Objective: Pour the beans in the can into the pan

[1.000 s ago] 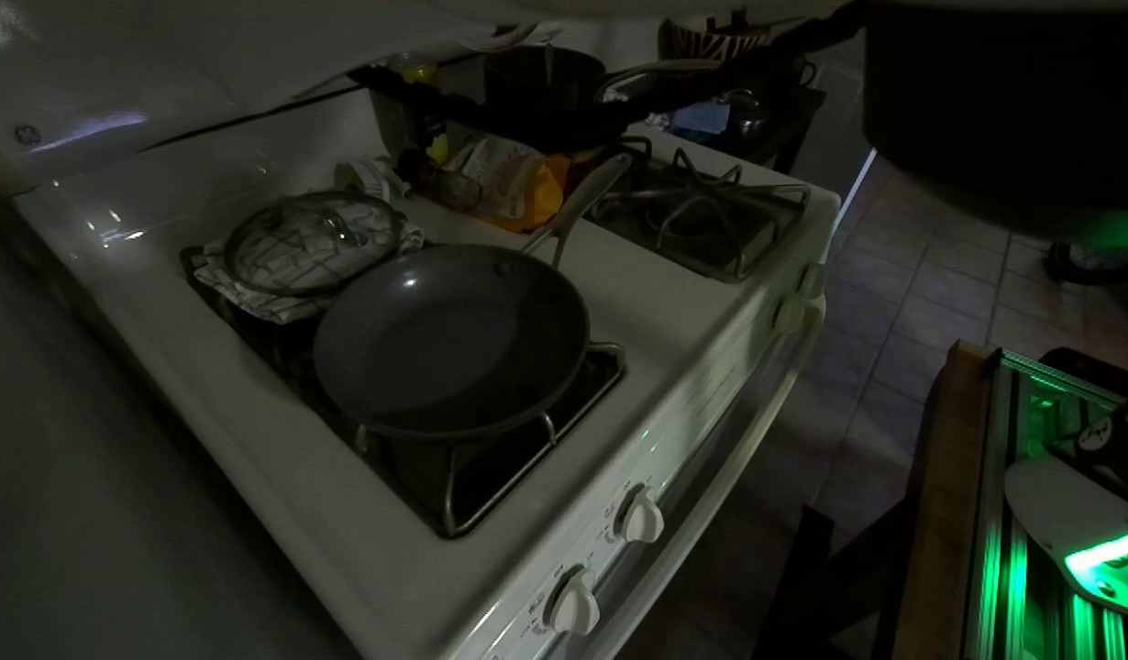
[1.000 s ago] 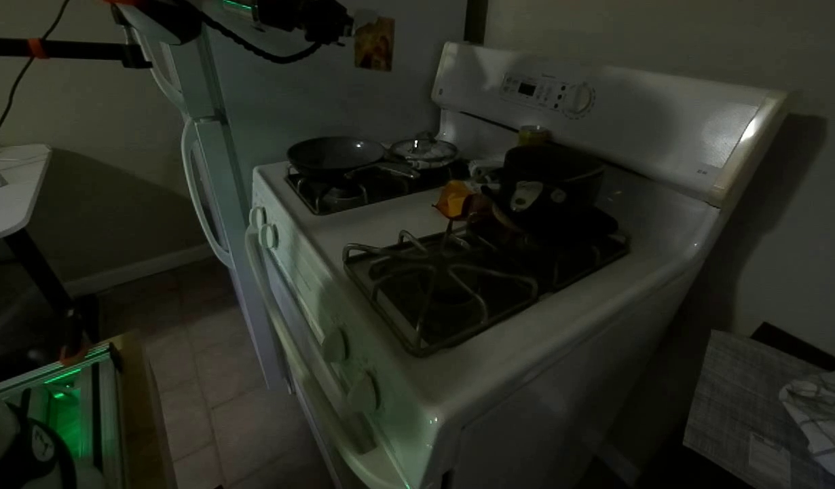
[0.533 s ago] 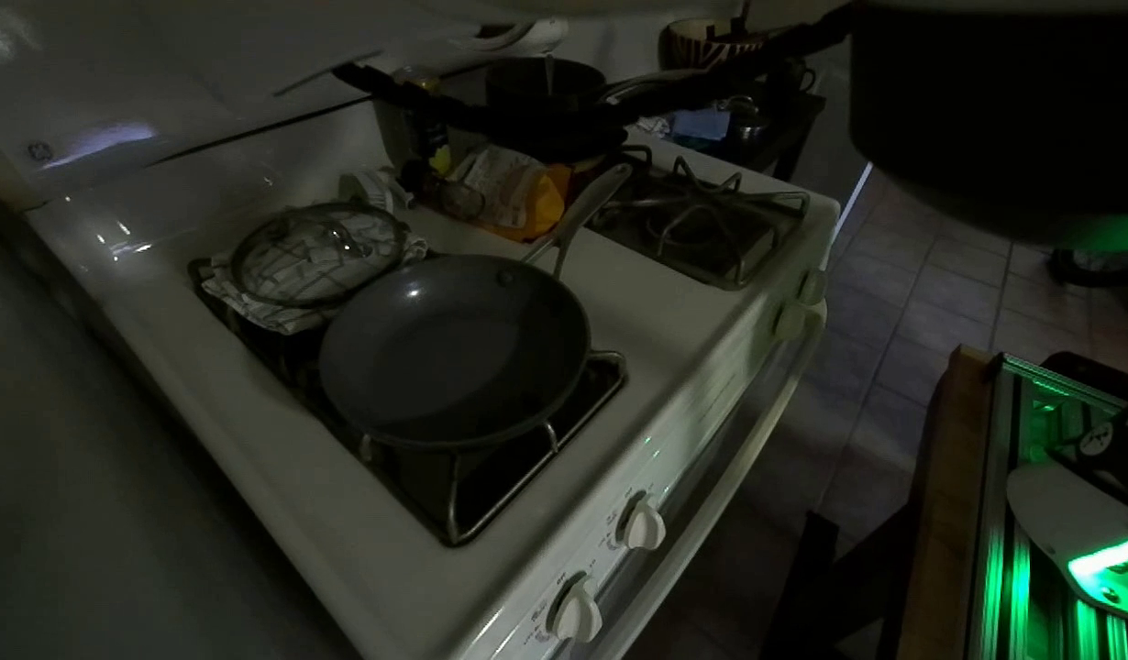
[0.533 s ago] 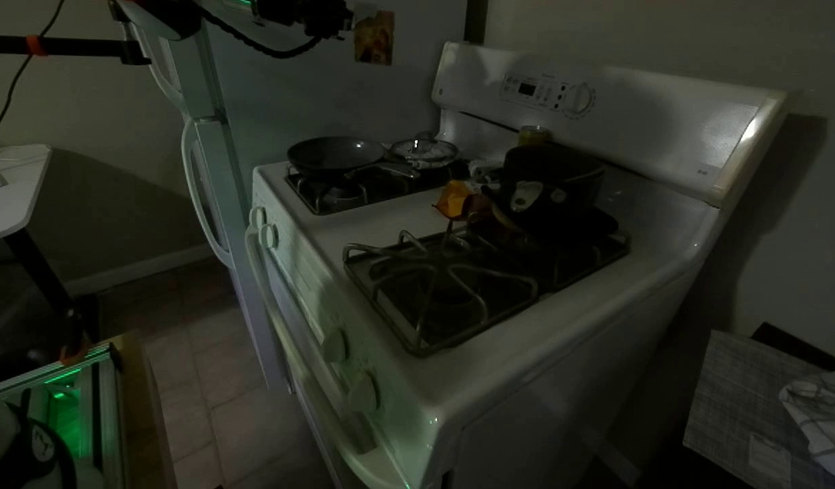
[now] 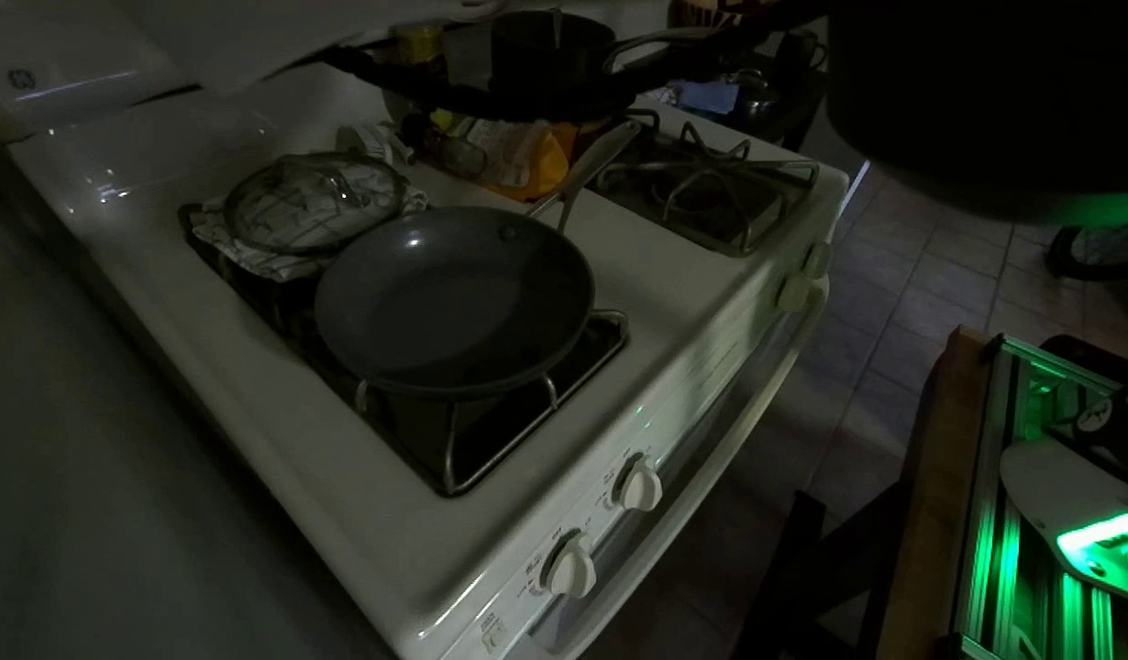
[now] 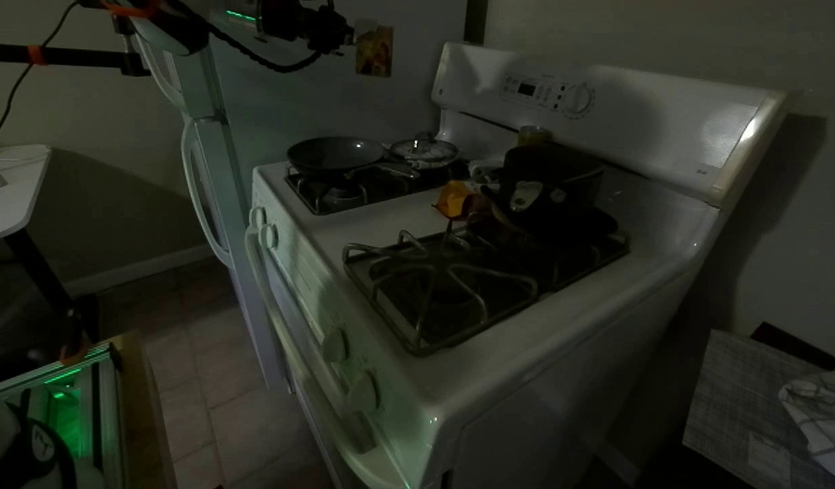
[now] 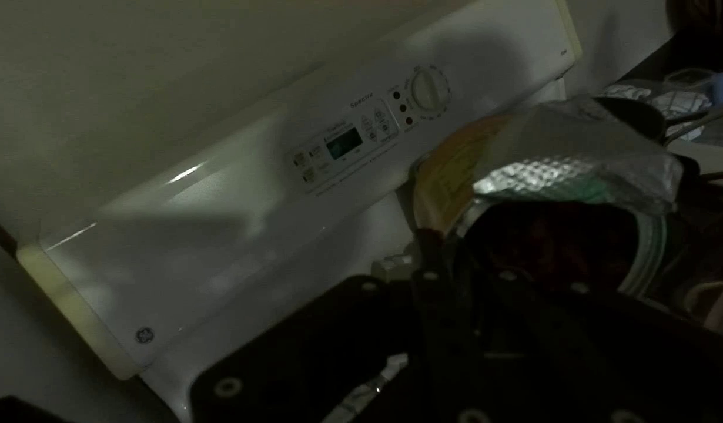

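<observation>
The can (image 7: 447,182) is in the wrist view, with an orange-yellow label and a silver foil lid peeled back from its mouth. The beans (image 7: 555,249) show as a dark reddish mass inside it. My gripper (image 7: 449,249) is shut on the can's near rim and wall; its fingertips are dark and partly lost in shadow. In an exterior view the gripper (image 6: 336,34) is high above the stove; the can cannot be made out there. The pan (image 5: 454,302) is dark grey, its visible surface bare, on a burner; it also shows in an exterior view (image 6: 336,156).
A glass lid (image 5: 312,206) on a checked cloth sits beside the pan. An orange bag (image 5: 536,165) and a black pot (image 6: 553,173) stand farther along the stove. The stove's back panel (image 7: 220,235) rises behind. The pan's handle (image 5: 591,165) points toward the bag.
My arm and gripper have come down slightly in an exterior view, after rising a little. In an exterior view the whole picture has shifted upward. The pan stays on its burner.
</observation>
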`<state>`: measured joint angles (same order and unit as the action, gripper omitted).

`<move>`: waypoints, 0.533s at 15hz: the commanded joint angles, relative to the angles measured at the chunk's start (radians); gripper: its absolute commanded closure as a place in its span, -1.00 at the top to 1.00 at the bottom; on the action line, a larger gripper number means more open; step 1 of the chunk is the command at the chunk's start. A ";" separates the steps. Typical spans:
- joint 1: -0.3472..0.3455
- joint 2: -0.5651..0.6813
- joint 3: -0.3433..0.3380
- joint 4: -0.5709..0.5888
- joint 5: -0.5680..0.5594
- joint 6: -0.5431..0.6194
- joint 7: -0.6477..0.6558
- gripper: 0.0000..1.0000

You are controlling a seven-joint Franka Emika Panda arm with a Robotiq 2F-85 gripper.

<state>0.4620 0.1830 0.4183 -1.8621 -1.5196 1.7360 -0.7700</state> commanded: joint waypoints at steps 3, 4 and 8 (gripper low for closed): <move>0.069 0.063 0.010 -0.010 -0.205 -0.216 0.013 -0.94; 0.071 0.072 0.012 -0.013 -0.210 -0.237 0.008 -0.94; 0.102 0.107 0.015 -0.023 -0.249 -0.325 -0.001 -0.94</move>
<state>0.5139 0.2588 0.4228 -1.8684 -1.7157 1.5025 -0.7708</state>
